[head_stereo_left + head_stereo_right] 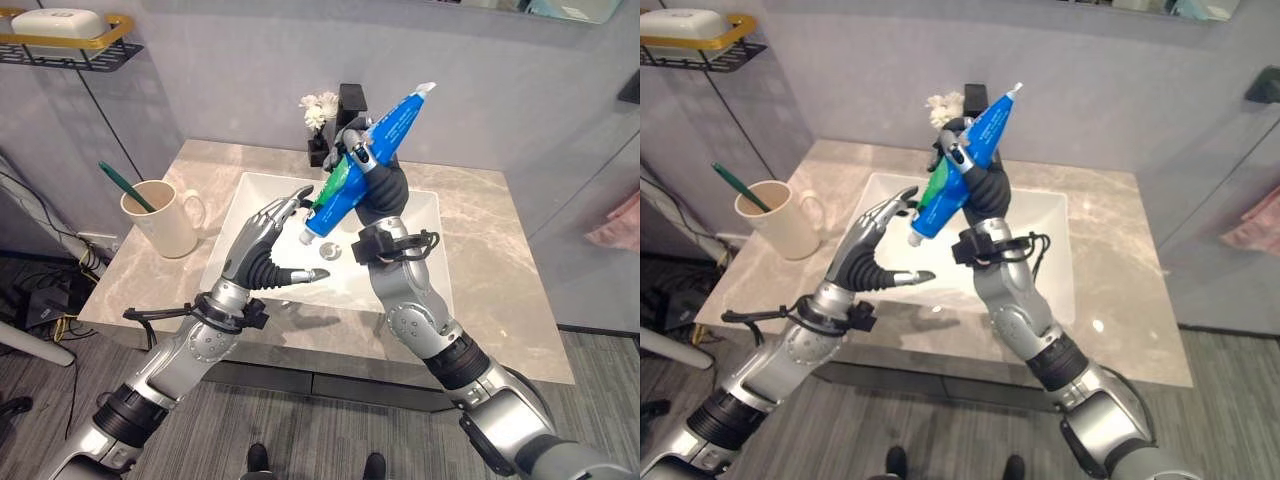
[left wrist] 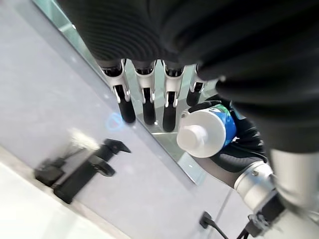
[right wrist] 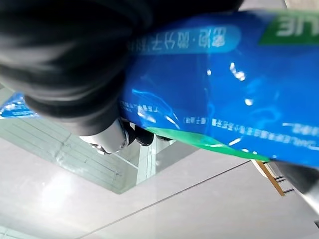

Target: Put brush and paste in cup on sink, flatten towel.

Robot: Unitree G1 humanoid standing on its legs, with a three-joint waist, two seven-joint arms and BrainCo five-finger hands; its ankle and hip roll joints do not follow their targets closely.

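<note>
The right robot hand [image 1: 372, 160] is raised above the sink [image 1: 420, 215], its fingers curled round a blue and green paste [image 1: 362, 160] tube that it holds at a slant, white cap [image 1: 309, 238] pointing down toward the left robot hand, crimped end up toward the wall. The left robot hand [image 1: 262, 232] hovers just below and beside that cap, fingers [image 2: 149, 99] straight and spread, thumb held apart, holding nothing; in its wrist view the cap [image 2: 197, 141] sits right past the fingertips, close but whether touching cannot be told. Well off to the left of the left robot hand, a cream cup [image 1: 165, 220] stands on the marble tabletop [image 1: 500, 260] with a green brush [image 1: 125, 187] leaning in it, handle sticking out. Behind the right robot hand a black tap [image 1: 352, 100] and a small white flower [image 1: 319, 108] stand at the back of the sink. A shelf [image 1: 70, 45] on the wall, far beyond the cup, carries a white box. A pink towel [image 1: 615, 228] hangs well off to the right of the right robot hand.
</note>
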